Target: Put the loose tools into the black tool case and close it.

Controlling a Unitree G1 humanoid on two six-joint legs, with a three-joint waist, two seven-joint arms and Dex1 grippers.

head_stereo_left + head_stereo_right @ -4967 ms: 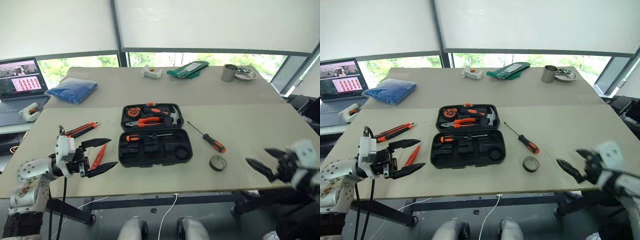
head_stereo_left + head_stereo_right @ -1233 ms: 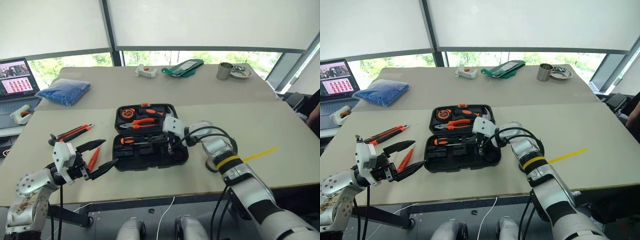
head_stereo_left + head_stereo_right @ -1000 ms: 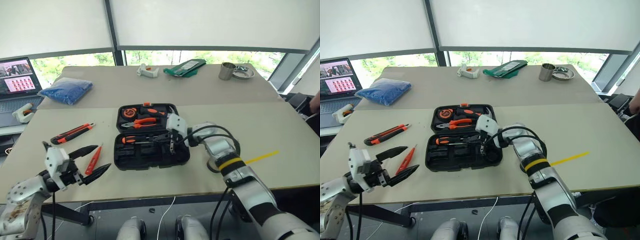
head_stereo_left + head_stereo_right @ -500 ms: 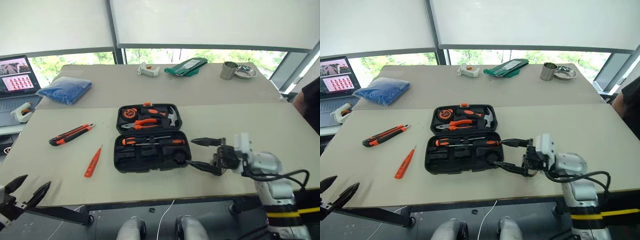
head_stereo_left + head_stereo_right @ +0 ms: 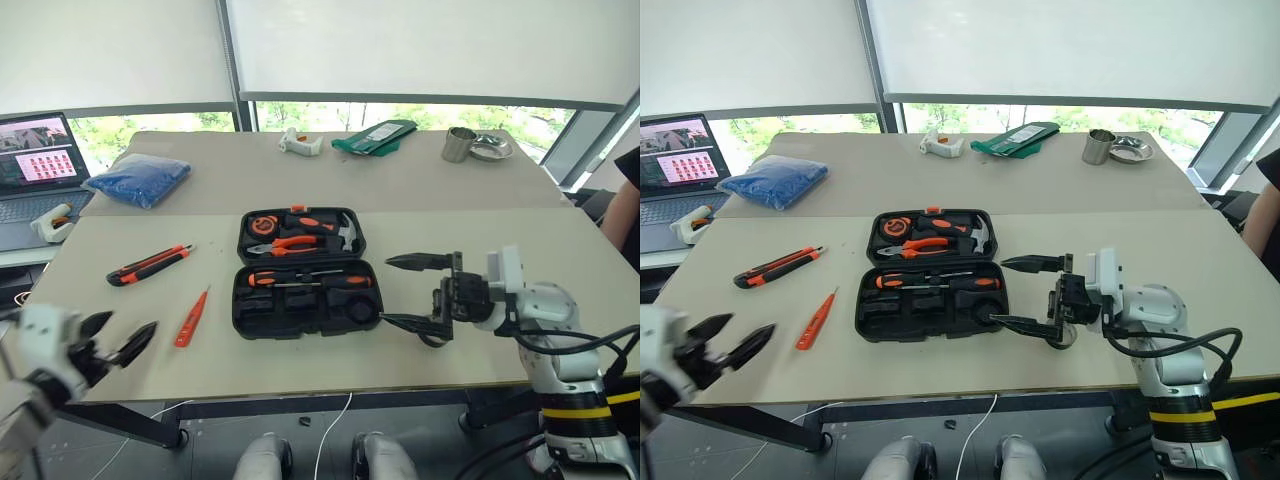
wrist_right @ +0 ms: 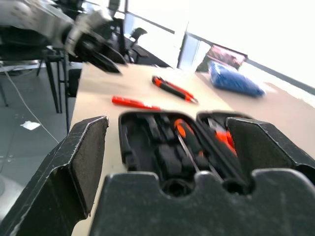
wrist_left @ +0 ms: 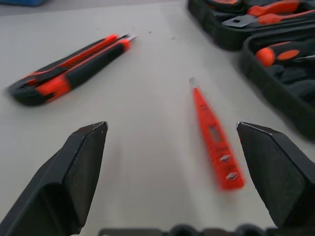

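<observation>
Your right hand (image 5: 415, 292) hangs wide open and empty just beside the right end of the black tool case (image 5: 303, 272), fingers pointing across at it, well placed to reach in or to swing the lid later. Your left hand (image 5: 118, 345) is open too, holding nothing, low at the near left edge of the tabletop (image 5: 500, 250), aimed toward the tools lying loose on that side.

That case lies open and flat at mid-tabletop, so every recess faces up for loading. Its far half holds pliers, hammer and tape measure; two screwdrivers (image 5: 310, 280) sit along the near half. A dark ring shows by the right hand's lower finger, likely the tape roll, but you can't be sure. Left of the case, well apart from it, lie the utility knife (image 5: 150, 264) and, nearer, the orange tester screwdriver (image 5: 192, 318), both untouched.

No brand, label or writing is readable anywhere.
</observation>
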